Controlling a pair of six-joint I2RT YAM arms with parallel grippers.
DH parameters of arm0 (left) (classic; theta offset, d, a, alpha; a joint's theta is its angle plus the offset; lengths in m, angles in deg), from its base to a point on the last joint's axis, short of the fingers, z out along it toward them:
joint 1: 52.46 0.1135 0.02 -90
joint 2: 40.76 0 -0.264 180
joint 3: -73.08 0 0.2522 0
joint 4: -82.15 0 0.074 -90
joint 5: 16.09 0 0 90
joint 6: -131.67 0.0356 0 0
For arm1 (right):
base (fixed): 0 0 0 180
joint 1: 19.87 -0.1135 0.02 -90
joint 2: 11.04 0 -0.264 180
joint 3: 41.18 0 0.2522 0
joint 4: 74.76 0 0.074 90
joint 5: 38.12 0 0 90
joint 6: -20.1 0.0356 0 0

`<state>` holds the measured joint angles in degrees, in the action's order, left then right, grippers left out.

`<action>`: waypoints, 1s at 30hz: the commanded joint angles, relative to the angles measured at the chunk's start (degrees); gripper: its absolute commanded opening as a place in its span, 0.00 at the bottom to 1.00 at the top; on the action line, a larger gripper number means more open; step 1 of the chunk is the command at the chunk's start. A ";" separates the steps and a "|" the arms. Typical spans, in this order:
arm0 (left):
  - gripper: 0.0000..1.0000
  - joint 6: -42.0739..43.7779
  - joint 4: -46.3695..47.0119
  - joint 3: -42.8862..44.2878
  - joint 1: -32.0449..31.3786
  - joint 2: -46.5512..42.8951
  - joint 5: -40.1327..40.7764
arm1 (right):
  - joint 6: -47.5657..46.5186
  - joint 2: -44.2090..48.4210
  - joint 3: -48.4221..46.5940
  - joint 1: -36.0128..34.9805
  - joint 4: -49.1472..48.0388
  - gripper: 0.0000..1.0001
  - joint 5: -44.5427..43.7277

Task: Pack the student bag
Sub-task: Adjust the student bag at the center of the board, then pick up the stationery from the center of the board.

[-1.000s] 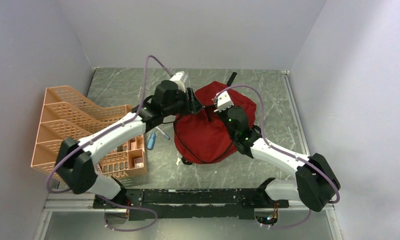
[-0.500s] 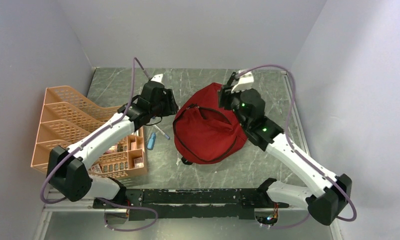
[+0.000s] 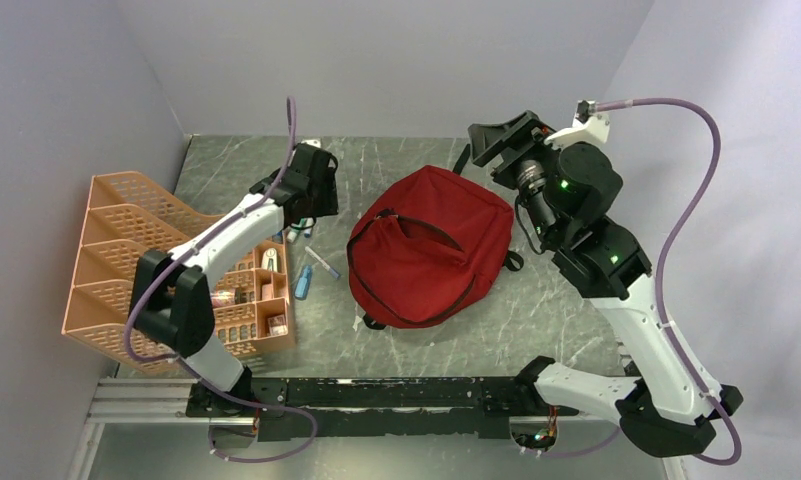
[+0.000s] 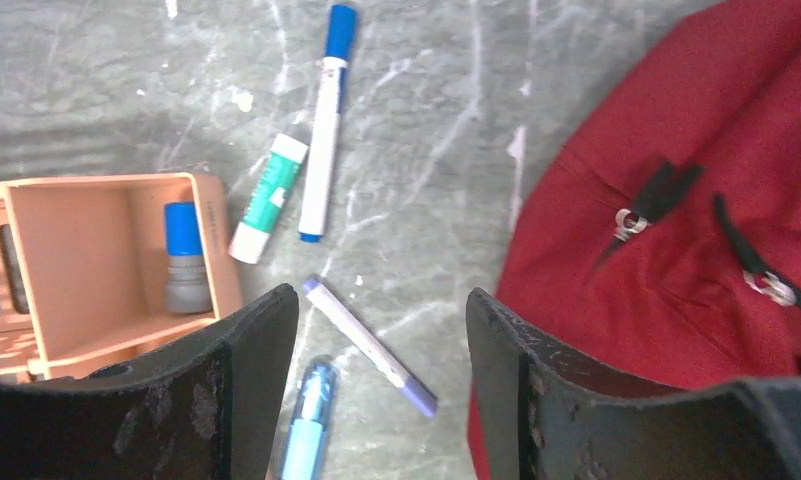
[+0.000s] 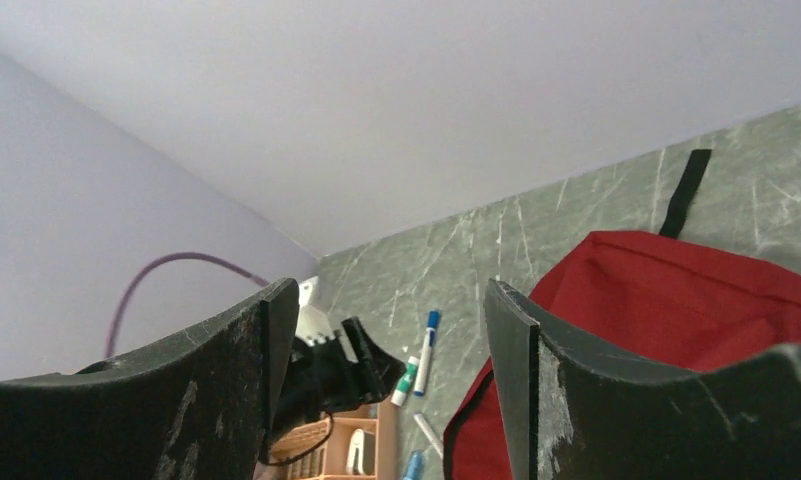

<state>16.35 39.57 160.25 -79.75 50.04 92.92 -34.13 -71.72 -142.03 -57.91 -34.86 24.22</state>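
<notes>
- Bag [image 3: 426, 250] lies flat, central on the worktop [image 3: 556, 300], long axis diagonal, handle strap toward the far edge.
- Left gripper [image 4: 381, 305] hangs spread, empty, over a pen [image 4: 371, 345] beside it.
- Right gripper [image 5: 391, 290] is spread, empty, raised by its far-right corner.
- Glue stick [image 4: 268, 198] label is unreadable.

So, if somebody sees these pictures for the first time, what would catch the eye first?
The red student bag draws the eye first, lying in the middle of the table. At the left edge stands the orange mesh organiser, and between them a blue-capped marker and other pens lie loose. The left end effector hangs open over those pens, and the right end effector is open and empty too.
</notes>
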 commanded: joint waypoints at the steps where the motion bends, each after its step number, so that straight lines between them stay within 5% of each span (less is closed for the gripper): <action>1: 0.67 3.32 -1.74 3.51 1.25 3.93 4.58 | 3.53 0.34 -2.04 0.05 2.89 0.72 0.69; 20: 0.66 9.26 -4.46 23.88 2.64 29.93 11.92 | -6.72 3.59 0.89 0.01 -5.91 0.72 -2.03; 30: 0.67 12.17 -3.69 28.34 5.75 35.41 9.46 | -6.91 5.15 2.09 0.04 -6.35 0.72 -3.55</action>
<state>26.14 35.92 185.91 -74.90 83.86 102.62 -39.37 -68.71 -140.37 -57.91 -39.65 22.93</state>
